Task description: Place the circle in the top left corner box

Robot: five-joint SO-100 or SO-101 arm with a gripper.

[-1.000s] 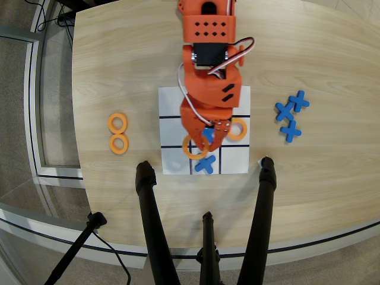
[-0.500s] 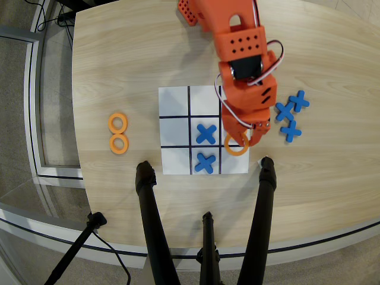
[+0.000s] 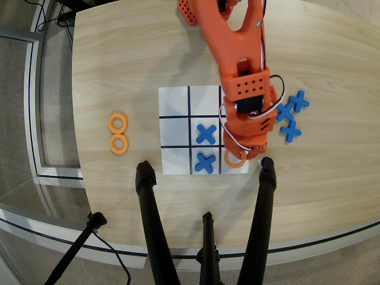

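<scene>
An orange ring, the circle (image 3: 233,161), hangs low over or rests on the white corner cell (image 3: 224,171) at the bottom right of the 3x3 paper grid (image 3: 175,101) in the overhead view. My orange gripper (image 3: 242,155) reaches down from the top of the view along the grid's right column and is shut on the ring's upper edge. The arm covers the cells above that corner. Blue X pieces lie in the centre cell (image 3: 206,133) and the bottom middle cell (image 3: 205,162).
Two spare orange rings (image 3: 118,123) (image 3: 119,143) lie on the wooden table left of the grid. Three blue X pieces (image 3: 285,111) sit to its right, close to the arm. Black stand legs (image 3: 148,208) (image 3: 264,196) rise along the table's near edge.
The gripper carried the ring from the bottom middle of the grid rightward, then down into the bottom right corner cell. The ring seen earlier in the right middle cell is now hidden under the arm.
</scene>
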